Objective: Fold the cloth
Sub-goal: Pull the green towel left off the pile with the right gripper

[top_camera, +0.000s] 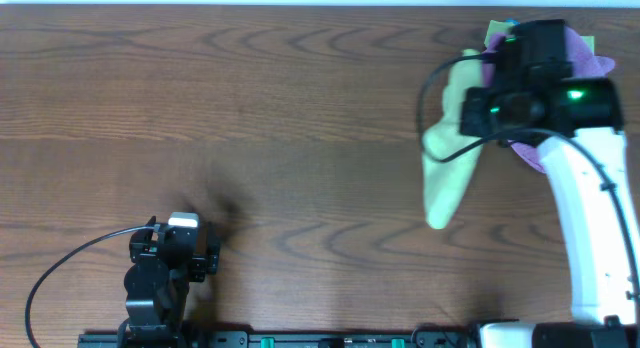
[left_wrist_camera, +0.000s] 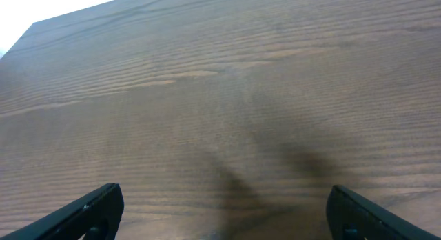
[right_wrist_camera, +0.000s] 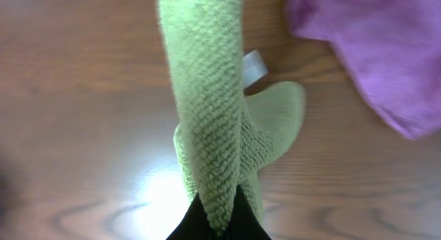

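Note:
A light green cloth [top_camera: 447, 148] hangs in a long bunched strip at the right of the table, its lower end trailing toward the front. My right gripper [right_wrist_camera: 219, 223] is shut on a fold of the green cloth [right_wrist_camera: 207, 95] and holds it above the wood; a white tag [right_wrist_camera: 252, 66] shows beside the strip. In the overhead view the right gripper [top_camera: 500, 98] sits over the cloth's upper part. My left gripper [left_wrist_camera: 224, 212] is open and empty over bare wood, at the front left [top_camera: 172, 250].
A purple cloth [top_camera: 590, 60] lies at the far right under the right arm; it also shows in the right wrist view [right_wrist_camera: 375, 50]. A bright green cloth edge [top_camera: 497, 30] pokes out at the back. The table's far edge runs along the top.

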Robot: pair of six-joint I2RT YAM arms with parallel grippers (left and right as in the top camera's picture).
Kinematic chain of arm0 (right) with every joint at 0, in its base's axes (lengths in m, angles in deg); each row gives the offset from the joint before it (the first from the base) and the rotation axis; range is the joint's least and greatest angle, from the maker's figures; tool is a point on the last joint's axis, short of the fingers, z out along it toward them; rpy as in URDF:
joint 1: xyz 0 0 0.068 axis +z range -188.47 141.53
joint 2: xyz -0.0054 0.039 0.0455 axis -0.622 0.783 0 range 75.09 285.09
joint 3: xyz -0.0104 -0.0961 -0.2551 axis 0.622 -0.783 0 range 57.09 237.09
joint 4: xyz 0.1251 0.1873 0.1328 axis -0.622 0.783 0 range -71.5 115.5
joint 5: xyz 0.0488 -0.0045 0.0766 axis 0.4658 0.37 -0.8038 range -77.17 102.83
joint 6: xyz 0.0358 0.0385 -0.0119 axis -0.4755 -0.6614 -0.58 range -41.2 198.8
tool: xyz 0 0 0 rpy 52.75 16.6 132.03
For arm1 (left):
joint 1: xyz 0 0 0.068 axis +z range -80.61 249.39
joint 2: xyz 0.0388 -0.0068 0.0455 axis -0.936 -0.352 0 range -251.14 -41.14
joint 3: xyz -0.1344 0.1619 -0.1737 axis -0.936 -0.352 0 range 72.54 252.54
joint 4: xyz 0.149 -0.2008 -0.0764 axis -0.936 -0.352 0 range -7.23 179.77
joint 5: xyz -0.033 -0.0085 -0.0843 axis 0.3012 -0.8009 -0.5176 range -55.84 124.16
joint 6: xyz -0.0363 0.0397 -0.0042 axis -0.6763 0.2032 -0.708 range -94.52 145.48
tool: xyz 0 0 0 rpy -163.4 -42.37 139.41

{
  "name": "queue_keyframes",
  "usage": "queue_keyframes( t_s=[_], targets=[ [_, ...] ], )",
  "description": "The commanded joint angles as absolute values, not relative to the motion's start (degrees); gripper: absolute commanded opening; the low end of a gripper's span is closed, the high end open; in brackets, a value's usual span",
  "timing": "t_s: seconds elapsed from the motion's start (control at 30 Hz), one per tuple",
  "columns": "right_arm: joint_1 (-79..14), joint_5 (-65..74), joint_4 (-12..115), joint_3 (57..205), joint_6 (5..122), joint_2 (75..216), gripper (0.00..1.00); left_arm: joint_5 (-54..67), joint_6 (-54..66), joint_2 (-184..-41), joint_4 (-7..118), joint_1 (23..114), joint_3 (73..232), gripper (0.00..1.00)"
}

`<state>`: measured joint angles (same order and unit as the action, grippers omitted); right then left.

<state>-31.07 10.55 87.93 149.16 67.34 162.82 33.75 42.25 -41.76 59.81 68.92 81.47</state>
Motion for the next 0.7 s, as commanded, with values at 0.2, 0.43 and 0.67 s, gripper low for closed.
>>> queue_keyframes(
  t_s=[0.2,0.43,0.67],
  targets=[
    [-14.41,9.39,88.59,149.71,67.03,161.77,0.01,34.61,43.08,-41.39,60.23,69.05,80.64,0.95],
    [-6.48,12.65,84.87,149.71,66.62,162.31,0.01,34.61,43.08,-41.39,60.23,69.05,80.62,0.95],
    [-9.12,14.37,71.60,149.71,67.84,171.25,0.02,34.61,43.08,-41.39,60.23,69.05,80.62,0.95]
  ],
)
